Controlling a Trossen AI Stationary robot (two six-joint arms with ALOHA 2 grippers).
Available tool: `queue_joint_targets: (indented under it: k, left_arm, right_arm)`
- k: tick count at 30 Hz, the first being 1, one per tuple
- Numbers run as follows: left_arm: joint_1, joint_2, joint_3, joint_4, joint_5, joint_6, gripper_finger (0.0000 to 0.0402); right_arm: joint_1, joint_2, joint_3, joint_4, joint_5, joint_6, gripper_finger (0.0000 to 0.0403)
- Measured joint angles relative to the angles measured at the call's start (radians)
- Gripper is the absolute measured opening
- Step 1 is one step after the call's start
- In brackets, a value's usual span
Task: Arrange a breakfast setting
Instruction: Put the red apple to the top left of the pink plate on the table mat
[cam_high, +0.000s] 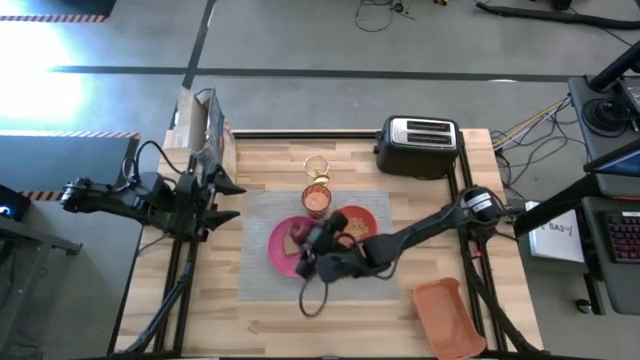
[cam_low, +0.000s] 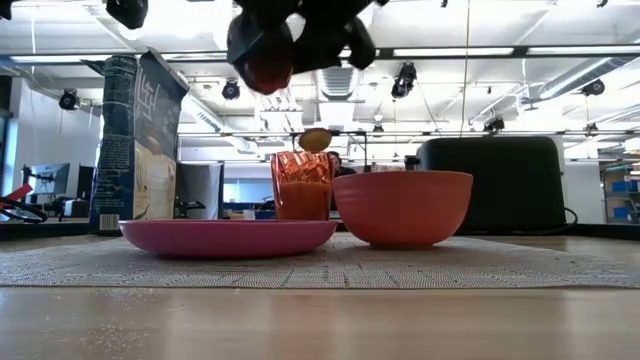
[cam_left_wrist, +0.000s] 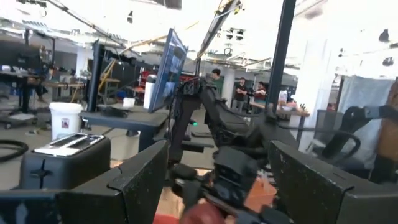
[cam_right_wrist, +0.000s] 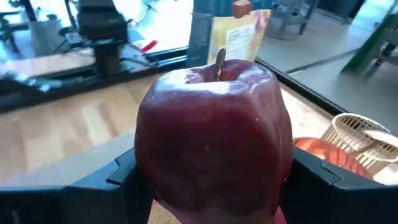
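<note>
**Apple held above the plate**

Red apple fills my right wrist view, stem up, clamped between my right fingers, 1 dark pad on each side of it. Beyond it I see pale bench wood, a printed carton standing at the far edge, and part of the translucent orange cup.

From the high view, my right gripper reaches in over the grey placemat, above the right side of the pink plate. Toast lies on that plate. The orange bowl sits just beside the plate on the mat, the orange cup stands behind them, and the woven basket is on bare wood beyond the mat. The toaster is at the back, and the orange tray is at the front right corner. My left gripper waits over the left edge of the bench, its fingers apart and holding nothing.

In the low view, the plate and bowl rest side by side on the mat, the cup behind them. The apple hangs in my right fingers, clear above the plate.

My left wrist view shows my 2 left fingers spread, with the toaster and my right arm beyond.
</note>
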Motion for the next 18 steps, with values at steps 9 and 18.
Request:
queue_joint_targets:
  k: [9, 18]
  left_arm:
    - [-0.01, 0.001, -0.014, -0.098, -0.065, 0.054, 0.0263]
    - [-0.008, 0.017, -0.006, -0.102, -0.363, -0.063, 0.0262]
  right_arm:
    - [-0.033, -0.006, -0.001, 0.018, -0.012, -0.112, 0.0249]
    - [-0.032, -0.013, 0.014, 0.009, -0.011, -0.228, 0.0249]
